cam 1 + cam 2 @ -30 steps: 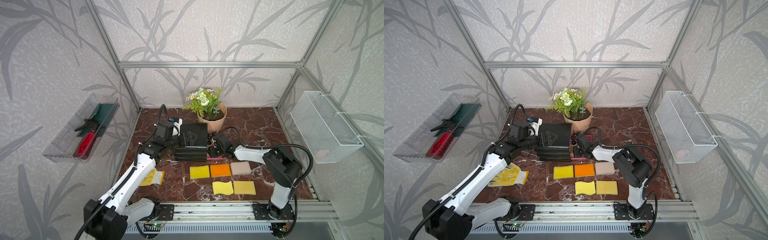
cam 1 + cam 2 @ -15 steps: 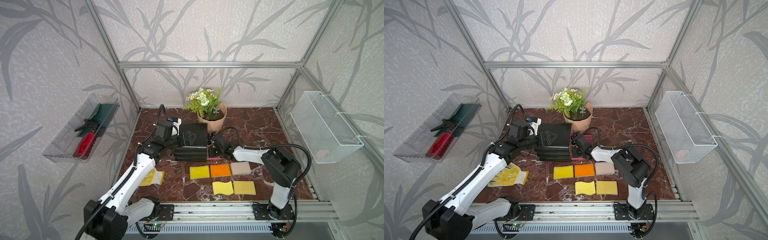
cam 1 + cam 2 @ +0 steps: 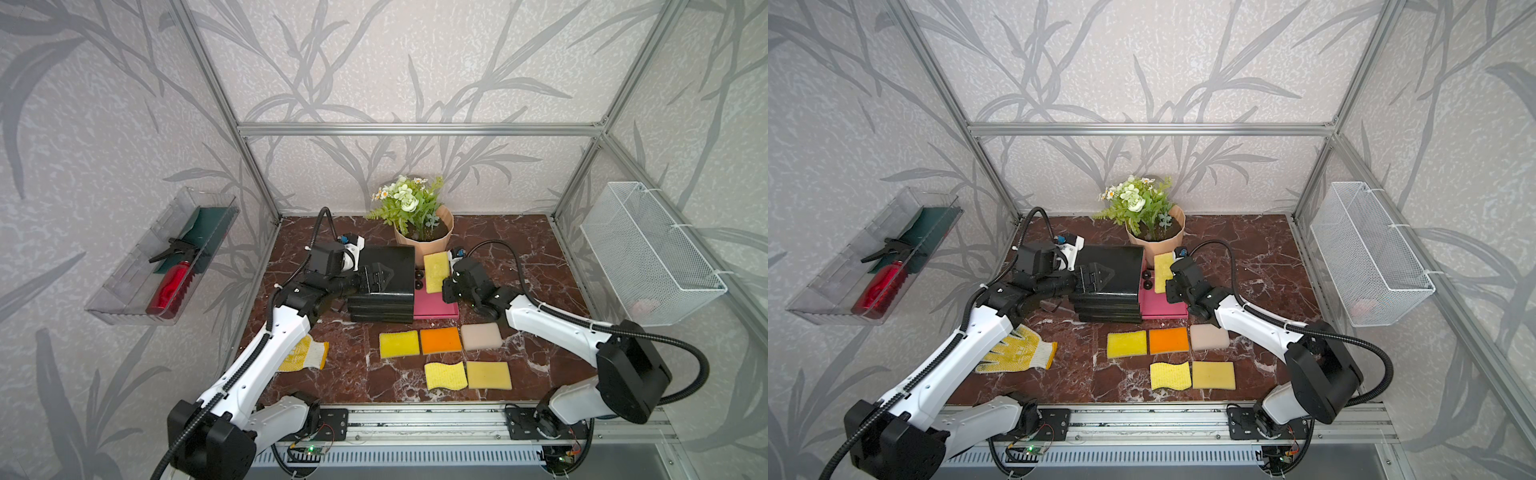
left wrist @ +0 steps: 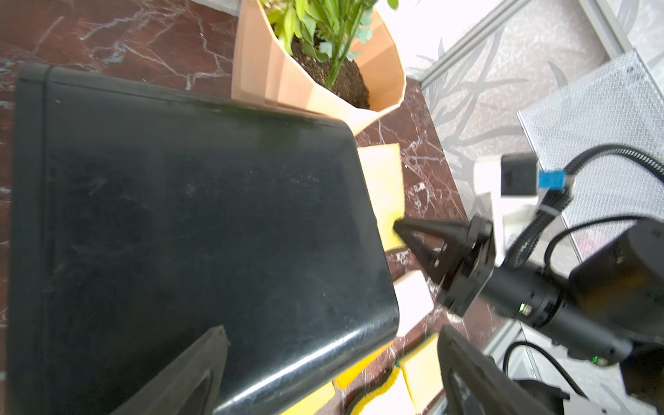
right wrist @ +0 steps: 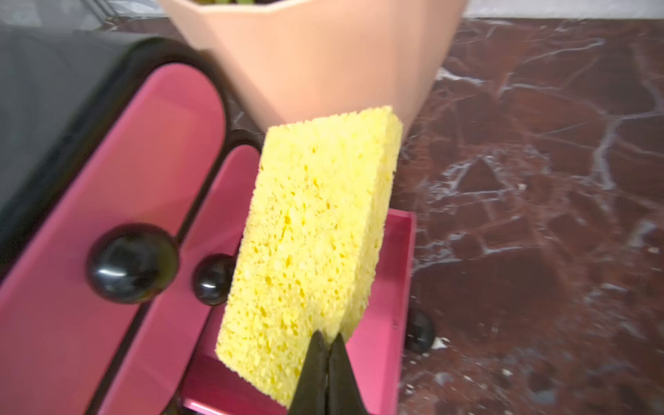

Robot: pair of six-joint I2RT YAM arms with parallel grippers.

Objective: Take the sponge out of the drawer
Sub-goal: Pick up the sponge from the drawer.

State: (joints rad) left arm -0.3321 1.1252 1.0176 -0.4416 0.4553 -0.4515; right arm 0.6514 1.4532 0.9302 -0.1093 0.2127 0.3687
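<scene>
The marbled desk (image 3: 519, 257) is carrying a black drawer cabinet (image 3: 386, 286) near the middle of its back edge, with a flowerpot (image 3: 424, 245) just behind it. The cabinet's lowest pink drawer (image 3: 440, 309) is standing pulled out toward the desk's right edge.

The left gripper (image 3: 376, 279) is resting over the cabinet's top with its jaws wide apart and gripping nothing. Whether it is pressing down cannot be told.

The right gripper (image 5: 327, 345) is pinching the yellow sponge (image 5: 312, 233) with its jaws clamped together on one bottom corner. The sponge is standing nearly upright above the open drawer, just beside the two black knobs (image 5: 133, 262) of the shut drawers.

The lift out appears to be under way. Doing it well probably means rising straight until the sponge is clearing the drawer's wall, then drifting slowly toward the desk's front edge, where other sponges (image 3: 440, 340) are lying. The pinch is taking only a small bite of soft foam, so quick swings are risking a slip. The pot is sitting close behind, so swinging backward is best avoided.
</scene>
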